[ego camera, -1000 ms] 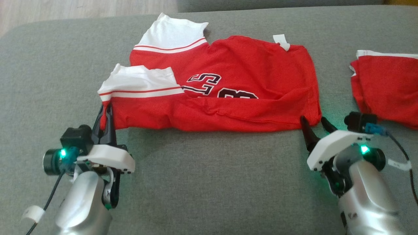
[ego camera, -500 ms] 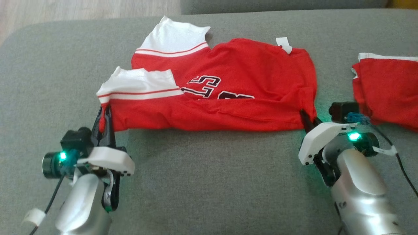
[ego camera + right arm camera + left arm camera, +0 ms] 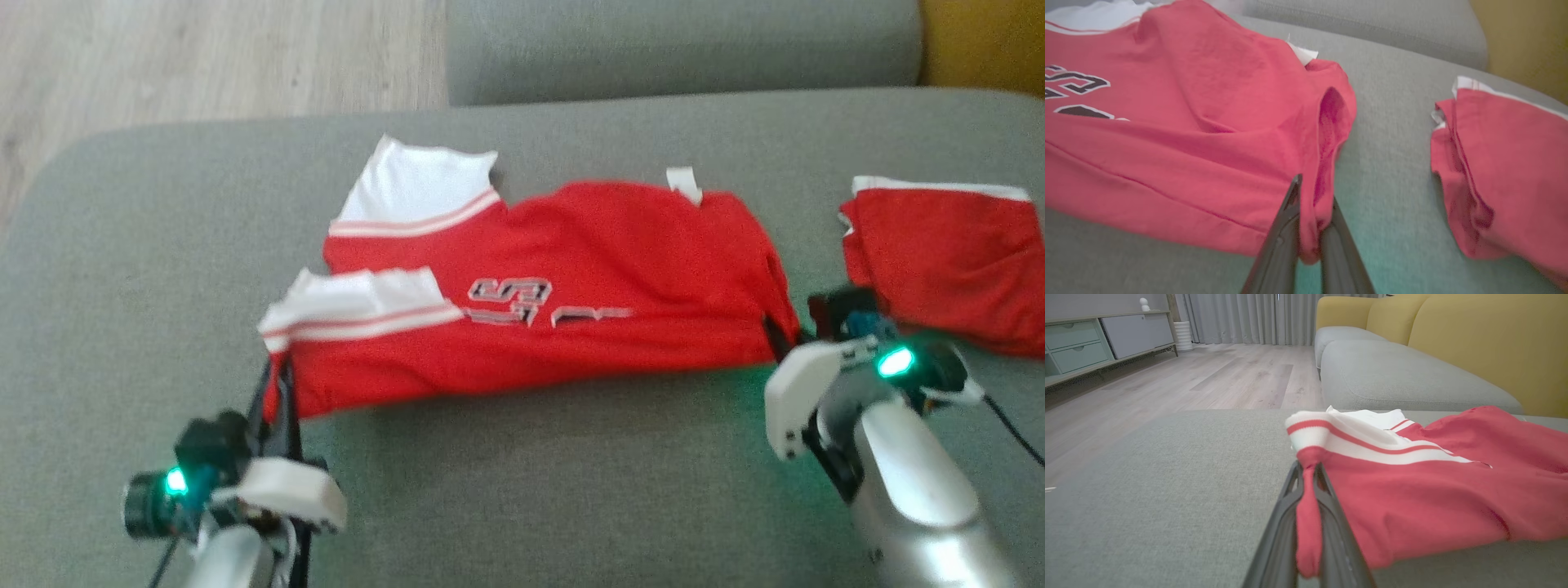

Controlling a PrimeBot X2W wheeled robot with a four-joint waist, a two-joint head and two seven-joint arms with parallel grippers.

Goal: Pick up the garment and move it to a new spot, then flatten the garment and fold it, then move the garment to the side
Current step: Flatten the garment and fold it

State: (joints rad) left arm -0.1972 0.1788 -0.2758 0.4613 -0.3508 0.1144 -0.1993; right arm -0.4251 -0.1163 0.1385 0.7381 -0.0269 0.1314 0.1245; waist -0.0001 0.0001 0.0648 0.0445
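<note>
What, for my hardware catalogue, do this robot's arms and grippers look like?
Silvery metal forearms end in white angular housings. The left gripper and right gripper have long, slim dark jaws. Each wrist carries a black camera with a green light and a black cable.

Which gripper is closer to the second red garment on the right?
Right. The right gripper, clamped on the jersey's right corner, sits just beside the second red garment; the left gripper holds the jersey's opposite corner, far away.
</note>
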